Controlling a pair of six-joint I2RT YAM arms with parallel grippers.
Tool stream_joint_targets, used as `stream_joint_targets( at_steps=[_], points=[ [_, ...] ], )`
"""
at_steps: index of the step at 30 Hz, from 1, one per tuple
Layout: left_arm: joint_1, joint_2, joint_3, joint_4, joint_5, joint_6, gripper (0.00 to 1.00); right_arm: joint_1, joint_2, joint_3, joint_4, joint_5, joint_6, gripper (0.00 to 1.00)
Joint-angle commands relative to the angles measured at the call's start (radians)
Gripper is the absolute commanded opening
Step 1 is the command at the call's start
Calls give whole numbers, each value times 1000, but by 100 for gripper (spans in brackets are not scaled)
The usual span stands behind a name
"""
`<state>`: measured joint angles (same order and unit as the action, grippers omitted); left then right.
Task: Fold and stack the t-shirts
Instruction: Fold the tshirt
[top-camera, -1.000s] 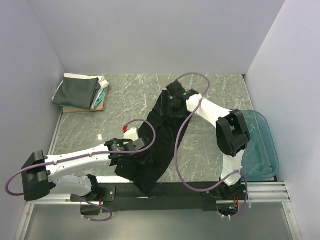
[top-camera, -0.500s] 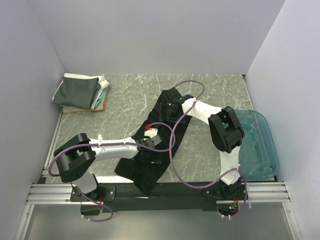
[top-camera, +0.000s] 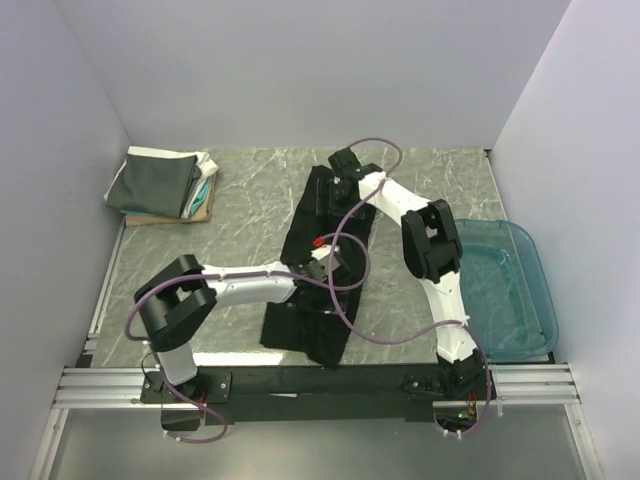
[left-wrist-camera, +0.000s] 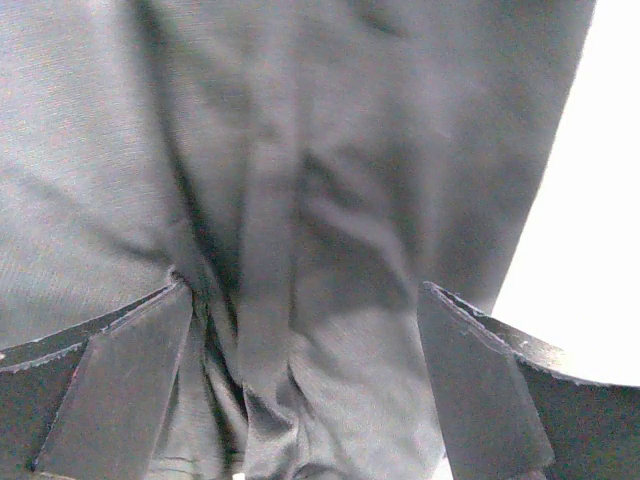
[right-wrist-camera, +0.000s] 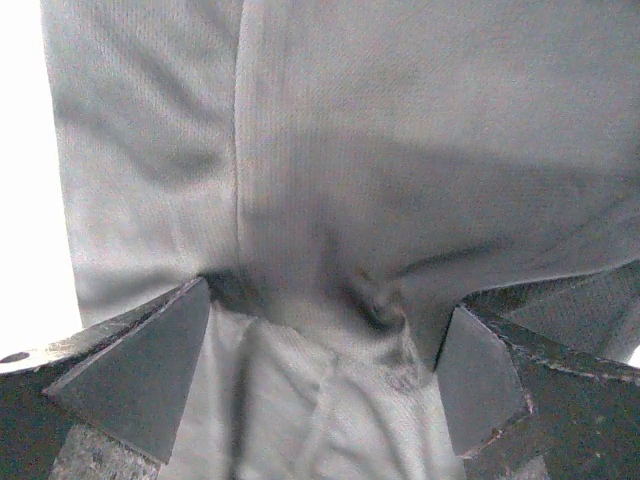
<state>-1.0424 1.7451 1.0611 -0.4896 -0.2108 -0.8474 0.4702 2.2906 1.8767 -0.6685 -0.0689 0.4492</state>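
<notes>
The black t-shirt (top-camera: 308, 322) lies as a long, narrow strip down the middle of the marble table (top-camera: 240, 205), from the far centre to the near edge. My left gripper (top-camera: 322, 260) is over its middle. In the left wrist view its fingers (left-wrist-camera: 110, 385) stand wide apart over wrinkled black cloth (left-wrist-camera: 350, 150). My right gripper (top-camera: 339, 190) is at the shirt's far end. It is also open, with bunched cloth (right-wrist-camera: 400, 120) between its fingers (right-wrist-camera: 140, 375). A stack of folded shirts (top-camera: 160, 183), dark grey on top with white, teal and tan edges, sits at the back left.
A translucent teal plastic tub (top-camera: 512, 290) stands at the right edge of the table. Purple cables loop above both arms over the shirt. White walls close the left, back and right sides. A metal rail runs along the near edge.
My left gripper swept right from the shirt's left edge onto its middle, and the shirt went from a slanted spread to a narrower strip. My right gripper shifted slightly toward the far end.
</notes>
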Motion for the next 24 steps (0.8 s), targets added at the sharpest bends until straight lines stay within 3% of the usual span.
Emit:
stream_joint_targets(
  at_steps=[1,5,9,18,24],
  points=[
    [-1,145,26,131,202,-53,99,-8,128,206,-71,-19,-67,93],
    [13,201,155,74,194,-76,99,-10,234,399,-111,-35,-107,93],
    [15,188,221,-9,139,-88,99,-8,202,452,-106,-31,-118,93],
    [-24,-67,168,-33,62,-68,100,-10,-101,311,-137,101,-98,94],
    [-84,-219,96,-89,7,-102,99,-8,-383,-25,-44,145,-34,95]
  ],
)
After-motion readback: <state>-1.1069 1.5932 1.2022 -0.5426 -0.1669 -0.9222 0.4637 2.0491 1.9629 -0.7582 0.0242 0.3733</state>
